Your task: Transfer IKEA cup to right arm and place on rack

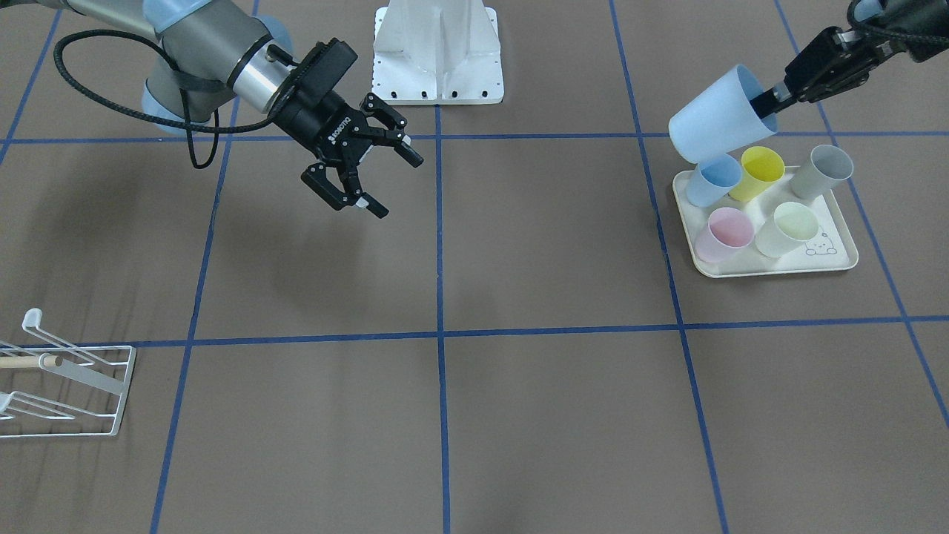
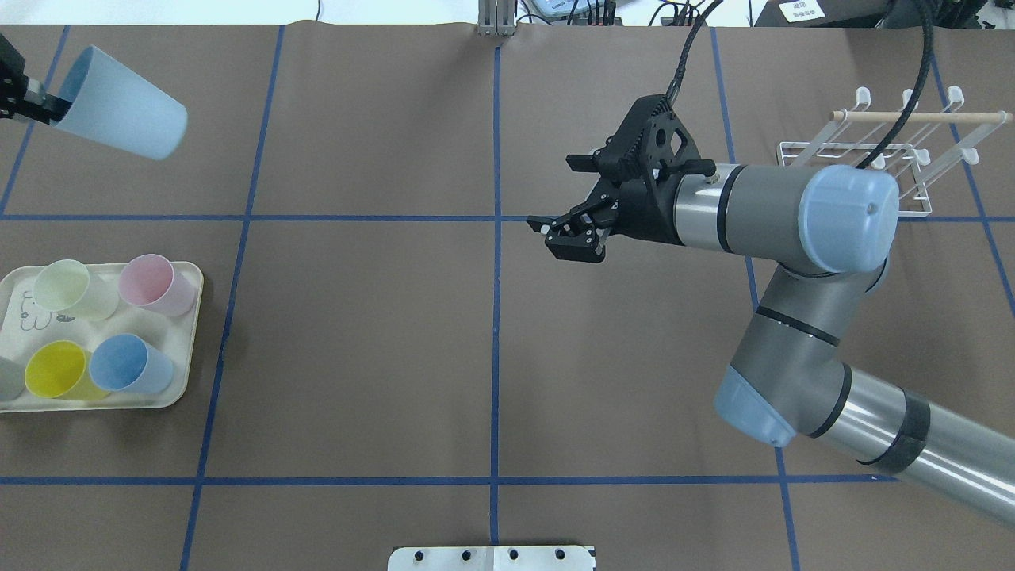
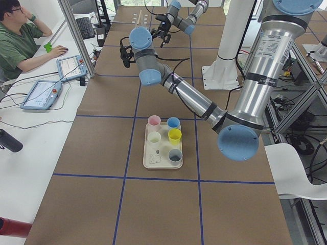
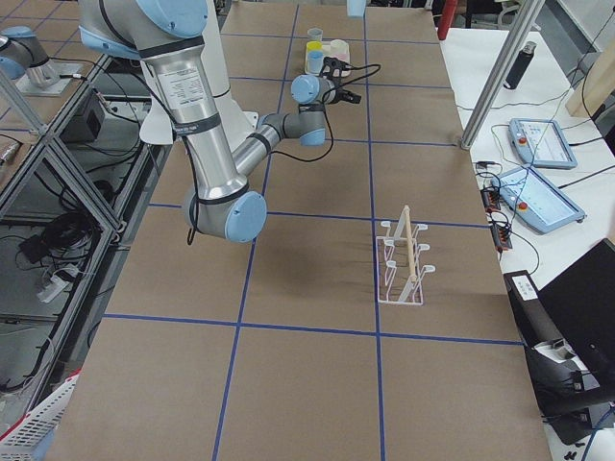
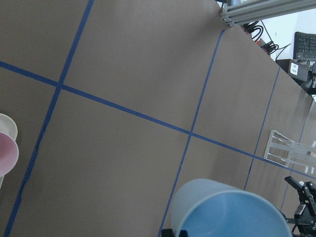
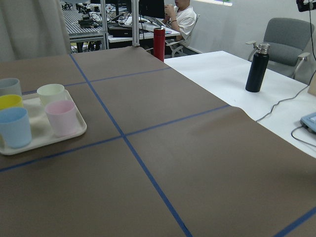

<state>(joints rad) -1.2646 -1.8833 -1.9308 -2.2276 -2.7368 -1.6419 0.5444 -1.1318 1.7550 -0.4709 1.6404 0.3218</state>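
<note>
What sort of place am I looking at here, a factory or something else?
Most likely a robotics lab: grey tubular robot arms at a brown table gridded with blue tape, and a seated person beside blue-and-grey control tablets.

Only legible txt: ROBOTIQ, on right arm (image 1: 207,55) jaws.

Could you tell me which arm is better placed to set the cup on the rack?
Right: the rack stands on its side, and the right gripper hangs open mid-table. The left gripper holds the cup at the far end, near the tray.
</note>
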